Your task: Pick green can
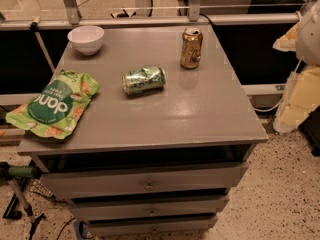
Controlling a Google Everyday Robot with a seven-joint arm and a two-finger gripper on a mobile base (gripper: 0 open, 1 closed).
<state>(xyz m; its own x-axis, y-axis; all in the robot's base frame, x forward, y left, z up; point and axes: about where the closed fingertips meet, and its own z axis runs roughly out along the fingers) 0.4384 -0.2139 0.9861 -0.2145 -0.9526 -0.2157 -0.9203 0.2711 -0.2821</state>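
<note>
The green can (144,80), mottled green and white with silver ends, lies on its side near the middle of the grey cabinet top (200,109). Nothing touches it. The gripper is partly in view. Only a white and cream part of it shows at the right edge of the camera view, beside the cabinet and well to the right of the can.
A gold can (191,47) stands upright behind and to the right of the green can. A white bowl (86,38) sits at the back left. A flat green snack bag (55,105) overhangs the left front edge. Drawers (148,184) are below, and a railing (150,20) runs behind.
</note>
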